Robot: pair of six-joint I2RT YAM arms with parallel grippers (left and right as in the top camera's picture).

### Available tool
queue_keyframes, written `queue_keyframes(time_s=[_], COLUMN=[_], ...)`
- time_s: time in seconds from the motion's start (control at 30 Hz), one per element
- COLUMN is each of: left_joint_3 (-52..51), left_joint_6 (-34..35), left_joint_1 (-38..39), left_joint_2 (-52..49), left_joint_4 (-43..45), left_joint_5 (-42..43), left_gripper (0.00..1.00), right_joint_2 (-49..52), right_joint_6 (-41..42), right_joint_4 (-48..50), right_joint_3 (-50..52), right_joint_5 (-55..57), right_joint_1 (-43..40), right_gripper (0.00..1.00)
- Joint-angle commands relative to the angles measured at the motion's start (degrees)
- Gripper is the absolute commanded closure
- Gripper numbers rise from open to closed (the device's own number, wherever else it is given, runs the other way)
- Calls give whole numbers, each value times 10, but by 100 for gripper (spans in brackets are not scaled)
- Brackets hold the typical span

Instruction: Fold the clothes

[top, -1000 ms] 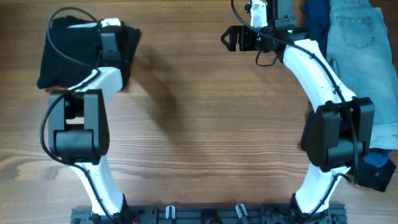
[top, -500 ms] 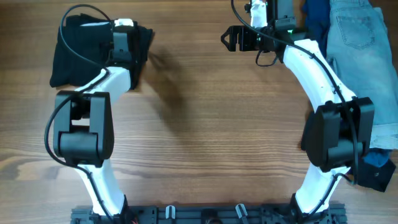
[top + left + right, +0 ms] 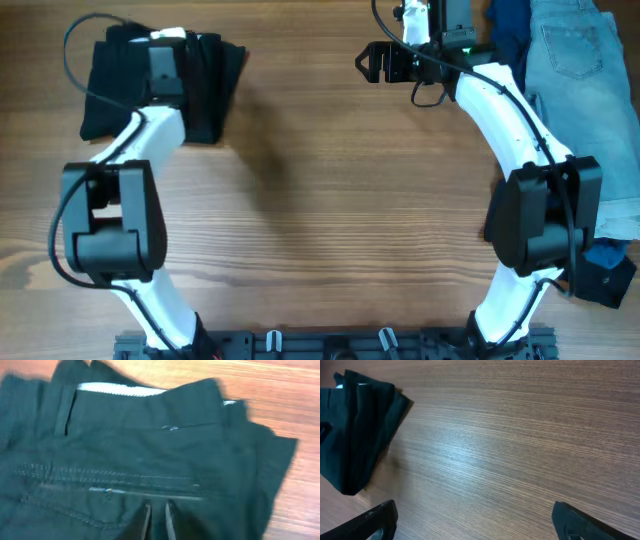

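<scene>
black shorts: folded, 10 o'clock of surface (likely parked clear of centre) | left claw: nearly closed above them, grip unclear | right claw: wide, empty, 12 o'clock | denim shorts: unfolded, 2 o'clock

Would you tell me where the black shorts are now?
Overhead view: the black shorts lie folded at the far left of the table, beneath the left gripper.

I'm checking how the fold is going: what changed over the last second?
The black shorts slid right with the left gripper, whose arm then swung back left, jaws nearly shut. The open right gripper and the denim shorts stayed put.
</scene>
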State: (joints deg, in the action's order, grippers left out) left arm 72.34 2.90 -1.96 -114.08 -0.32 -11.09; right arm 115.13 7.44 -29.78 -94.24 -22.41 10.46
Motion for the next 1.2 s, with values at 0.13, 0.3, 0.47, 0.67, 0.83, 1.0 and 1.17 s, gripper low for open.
queue_keyframes(time_s=[0.13,0.3,0.47,0.67,0.83,1.0,1.17], left_joint_3=[0,0,0,0,0,0,0], left_joint_6=[48,49,49,40,-3,-48,-55], left_joint_1=[-40,-43,-51,-91,-121,-133,-137], left_joint_2=[-71,-119,-153,-161,-161,-161,-161], left_joint_4=[22,45,66,73,72,86,145], left_joint_5=[76,76,74,76,77,76,77], left_gripper=[92,92,93,94,94,95,95], right_joint_2=[-10,-10,-10,-10,-10,-10,-10], right_joint_6=[2,2,2,2,2,2,3], right_joint_4=[-3,-8,-10,-9,-9,-7,-7], right_joint_3=[-7,-7,-7,-7,-7,-7,-7], right_joint_5=[-8,-8,-8,-7,-7,-7,-8], right_joint_1=[1,1,1,1,1,1,1], right_gripper=[0,0,0,0,0,0,0])
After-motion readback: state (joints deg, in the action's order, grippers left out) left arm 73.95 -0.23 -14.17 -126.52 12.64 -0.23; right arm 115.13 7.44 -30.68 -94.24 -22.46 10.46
